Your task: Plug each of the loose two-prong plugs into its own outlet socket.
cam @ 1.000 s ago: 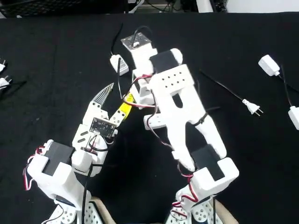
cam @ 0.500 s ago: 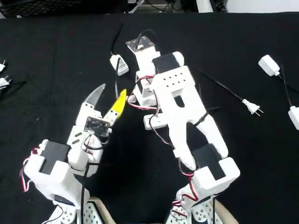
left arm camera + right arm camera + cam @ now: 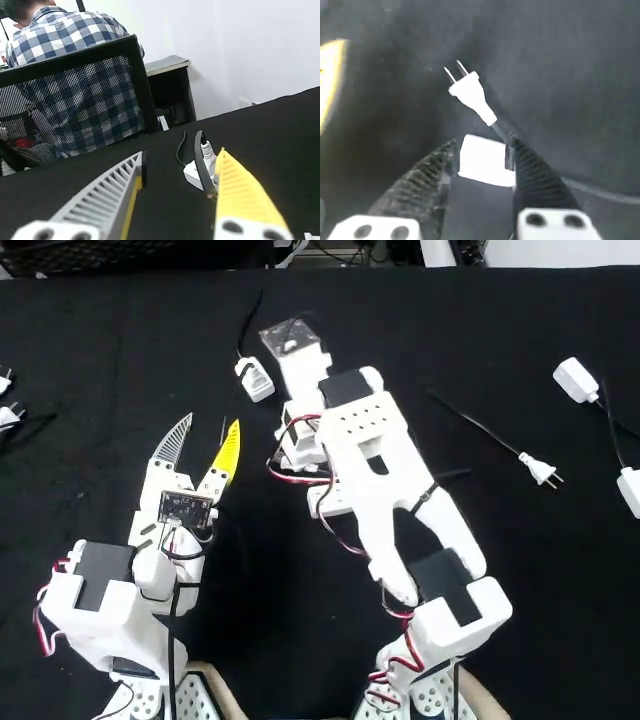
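While the right gripper point(image 3: 482, 142) hangs partly open over the white outlet socket point(image 3: 485, 161), the loose plug point(image 3: 470, 92) lies just beyond its fingertips, long axis running prongs-away from that socket, and the left gripper point(image 3: 210, 421) stands partly open, empty.

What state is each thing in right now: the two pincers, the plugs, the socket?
Left pincer: open, empty.
Right pincer: partly open, empty.
White socket block: not gripped, nothing plugged in.
Near plug: loose, prongs bare.
Far plug: loose, unplugged.
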Available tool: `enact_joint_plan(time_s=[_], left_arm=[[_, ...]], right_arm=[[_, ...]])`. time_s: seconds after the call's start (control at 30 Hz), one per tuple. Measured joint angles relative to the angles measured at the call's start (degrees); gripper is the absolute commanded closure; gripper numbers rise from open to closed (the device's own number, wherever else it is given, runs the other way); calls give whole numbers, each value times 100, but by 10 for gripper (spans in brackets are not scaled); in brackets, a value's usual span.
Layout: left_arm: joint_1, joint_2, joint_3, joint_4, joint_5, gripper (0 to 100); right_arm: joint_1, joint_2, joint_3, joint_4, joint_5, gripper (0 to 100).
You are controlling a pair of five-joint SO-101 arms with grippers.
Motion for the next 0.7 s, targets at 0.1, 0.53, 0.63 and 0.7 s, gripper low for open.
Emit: enact_joint_plan(time_s=[0.1, 0.53, 0.63, 0.7], left_arm=[[0, 0, 0, 0, 0, 762], [0, 0, 0, 0, 0, 762], [0, 0, 0, 0, 0, 762], [0, 0, 0, 0, 0, 762]], right_arm=[[-88, 149, -9, -149, 211, 846], [-88, 3262, -2971, 1530, 1442, 849], [-88, 4018, -4026, 1899, 1767, 849], [-62, 4501, -4703, 2057, 1934, 850]])
